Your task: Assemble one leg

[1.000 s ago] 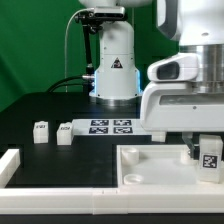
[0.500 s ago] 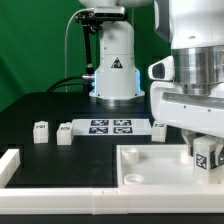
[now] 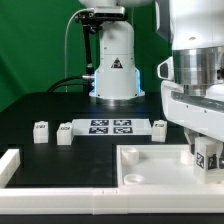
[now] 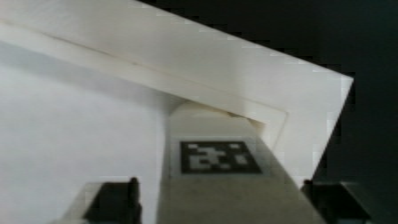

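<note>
My gripper (image 3: 207,158) is at the exterior view's right, over the near right corner of the large white panel (image 3: 160,165). It is open around a leg (image 3: 210,156), a small white block with a black-and-white tag, standing upright at that corner. In the wrist view the leg (image 4: 222,160) stands between my dark fingers (image 4: 118,200), and my gripper (image 4: 222,208) is right against the panel's raised corner (image 4: 267,100). The leg's foot is hidden. A round socket (image 3: 133,178) shows at the panel's near left corner.
Three more legs stand on the black table: two to the exterior view's left (image 3: 41,131) (image 3: 65,132) and one beside the marker board (image 3: 160,128). The marker board (image 3: 110,126) lies in the middle. A white L-shaped fence (image 3: 10,165) runs along the front.
My gripper has stayed in the same place. The leg was tilted half a second ago and now stands straighter.
</note>
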